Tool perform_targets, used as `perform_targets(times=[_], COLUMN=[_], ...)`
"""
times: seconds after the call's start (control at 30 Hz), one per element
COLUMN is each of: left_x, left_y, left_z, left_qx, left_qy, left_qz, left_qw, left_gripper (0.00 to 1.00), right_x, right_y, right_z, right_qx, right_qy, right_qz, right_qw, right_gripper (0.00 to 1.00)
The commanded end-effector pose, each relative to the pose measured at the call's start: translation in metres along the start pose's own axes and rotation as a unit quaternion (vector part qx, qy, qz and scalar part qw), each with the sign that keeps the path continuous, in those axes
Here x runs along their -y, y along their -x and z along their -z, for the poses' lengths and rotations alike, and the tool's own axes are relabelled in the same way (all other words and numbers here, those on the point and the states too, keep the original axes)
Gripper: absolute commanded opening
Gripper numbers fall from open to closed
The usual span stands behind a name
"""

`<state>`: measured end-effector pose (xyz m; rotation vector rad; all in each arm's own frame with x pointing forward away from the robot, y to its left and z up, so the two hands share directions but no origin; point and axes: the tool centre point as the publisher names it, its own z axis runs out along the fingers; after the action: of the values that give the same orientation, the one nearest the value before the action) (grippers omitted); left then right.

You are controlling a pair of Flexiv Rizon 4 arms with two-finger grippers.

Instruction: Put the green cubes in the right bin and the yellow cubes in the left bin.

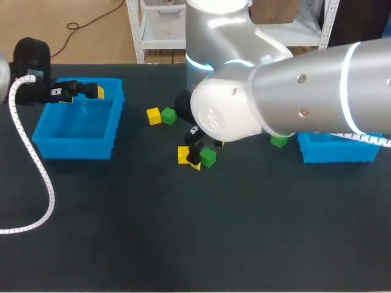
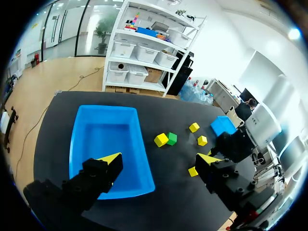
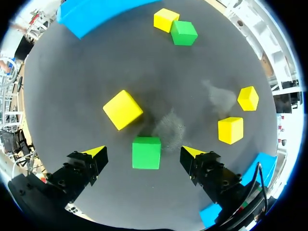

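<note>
Green cube (image 3: 146,152), matte, sharp-edged, between spread right pincer (image 3: 143,154)

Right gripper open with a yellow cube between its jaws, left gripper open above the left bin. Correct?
No: the right wrist view shows a green cube between the open jaws of the right gripper. The left gripper is open above the left bin.

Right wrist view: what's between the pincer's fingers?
A green cube, resting on the table with a gap to each finger of the open right pincer. A yellow cube lies just ahead of it. The right wrist view shows this.
</note>
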<state>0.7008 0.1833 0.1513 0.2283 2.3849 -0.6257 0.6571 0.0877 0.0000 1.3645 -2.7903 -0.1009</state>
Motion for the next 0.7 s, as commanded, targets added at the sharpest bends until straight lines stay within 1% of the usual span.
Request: perform_targets(times=[0.03,0.23,0.27,0.3,0.33,0.37,0.4,0.7], left_x=[-0.001,-0.001,-0.001,-0.001,-0.001,-0.001,-0.001,-0.001], left_y=[-0.001,-0.001,-0.001,-0.001,-0.001,-0.001,-0.001,-0.001], left_z=[0.000,0.000,0.000,0.000,0.000,0.000,0.000,0.000], left_qx=[0.003,0.003,0.003,0.003,0.003,0.003,0.003,0.003], left_qy=[-0.004,-0.004,-0.004,-0.004,-0.004,-0.004,-0.004,-0.004], left_qz=[-0.001,-0.001,-0.001,-0.001,-0.001,-0.001,-0.001,-0.001], left_qw=[1.000,1.000,1.000,1.000,1.000,1.000,1.000,1.000], left_gripper=[1.00,1.00,1.00,1.00,1.00,1.00,1.00,1.00], right_x=[0.002,0.003,0.003,0.003,0.003,0.003,0.003,0.005], right_y=[0.007,0.008,0.008,0.008,0.008,0.008,0.007,0.008], right_z=[-0.008,-0.014,-0.015,-0.016,-0.017,-0.018,-0.018,-0.019], right_qx=[-0.005,-0.016,-0.019,-0.021,-0.026,-0.026,-0.026,-0.035], right_qy=[0.003,-0.003,-0.006,-0.007,-0.009,-0.009,-0.009,-0.014], right_qz=[0.000,-0.005,-0.007,-0.009,-0.009,-0.010,-0.011,-0.022], right_qw=[1.000,1.000,1.000,1.000,1.000,1.000,1.000,0.999], right_gripper=[1.00,1.00,0.47,0.27,0.16,0.03,0.00,0.00])
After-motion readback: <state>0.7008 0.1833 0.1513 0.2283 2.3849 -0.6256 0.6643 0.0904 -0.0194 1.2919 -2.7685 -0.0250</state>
